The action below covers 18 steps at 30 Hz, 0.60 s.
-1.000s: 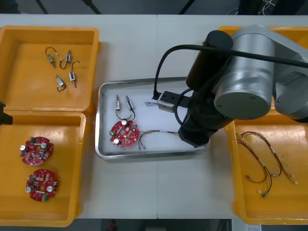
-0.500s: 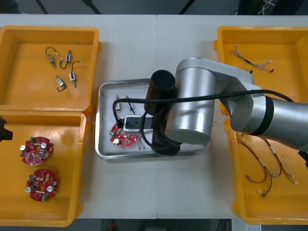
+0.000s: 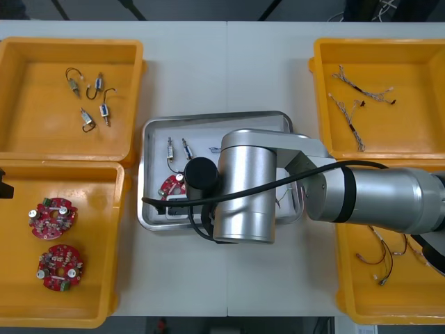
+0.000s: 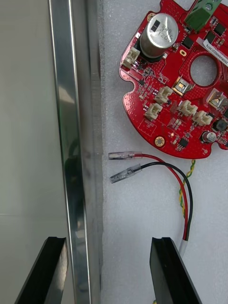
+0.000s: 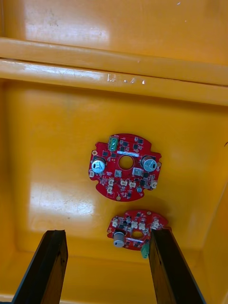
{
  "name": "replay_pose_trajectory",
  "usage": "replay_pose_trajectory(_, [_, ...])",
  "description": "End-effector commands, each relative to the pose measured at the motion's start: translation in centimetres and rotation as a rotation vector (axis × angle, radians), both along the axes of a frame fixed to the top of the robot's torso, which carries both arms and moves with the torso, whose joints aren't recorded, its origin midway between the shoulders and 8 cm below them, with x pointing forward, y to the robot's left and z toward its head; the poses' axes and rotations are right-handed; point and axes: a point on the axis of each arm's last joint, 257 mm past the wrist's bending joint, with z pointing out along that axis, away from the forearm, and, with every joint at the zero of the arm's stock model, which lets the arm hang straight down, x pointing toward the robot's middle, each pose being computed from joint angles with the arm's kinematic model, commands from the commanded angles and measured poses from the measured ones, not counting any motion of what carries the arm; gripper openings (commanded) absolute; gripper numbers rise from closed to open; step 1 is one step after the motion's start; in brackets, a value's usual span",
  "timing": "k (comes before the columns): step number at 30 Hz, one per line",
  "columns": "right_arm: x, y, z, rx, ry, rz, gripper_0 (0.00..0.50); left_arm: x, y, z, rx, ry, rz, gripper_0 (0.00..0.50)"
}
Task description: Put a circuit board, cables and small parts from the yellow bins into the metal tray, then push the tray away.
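- Right gripper (image 4: 108,242) is low over the tray (image 4: 71,118), at its near rim; jaws spread wide, holding nothing.
- One finger is outside the rim, over the table (image 3: 208,62); the other is inside, over the white liner.
- Right arm (image 3: 243,188) reaches across the near part of the tray and covers much of it in the front view.
- Circuit board (image 4: 175,123) lies flat on the liner, just beyond the inner finger, near the left rim but not touching it.
- Red and black cable (image 4: 166,166) lies between the board and the fingers, with its two clear plugs pointing at the near rim.
- A twisted yellow strand (image 4: 190,173) crosses it, probably the red and yellow cable; hard to tell.
- Two small metal parts (image 3: 170,148) sit in the tray's far left part, beyond the board.
- Left gripper (image 5: 107,232) is parked over the near left bin (image 3: 97,209), jaws spread and empty.
- Two spare boards (image 5: 124,166) lie in that bin, one beyond the other.
- Far left bin (image 3: 42,125) holds four small parts (image 3: 104,111).
- Far right bin (image 3: 389,132) holds thin cables (image 3: 361,90).
- Near right bin (image 3: 361,278) holds red and yellow cables (image 3: 386,250).
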Motion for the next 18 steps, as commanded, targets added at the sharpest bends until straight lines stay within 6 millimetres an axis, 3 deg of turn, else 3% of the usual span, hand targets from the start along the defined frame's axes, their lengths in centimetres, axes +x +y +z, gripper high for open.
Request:
replay_pose_trajectory(1, [-0.5,2.0,-0.4,-0.004,-0.017,0.074,0.5,0.1,1.3,1.4,0.08,-0.012,-0.059,0.5])
replay_pose_trajectory(18, [-1.1,0.9,-3.3,-0.037,-0.034,0.072,0.5,0.0,1.3,1.2,0.082,-0.007,-0.068,0.5])
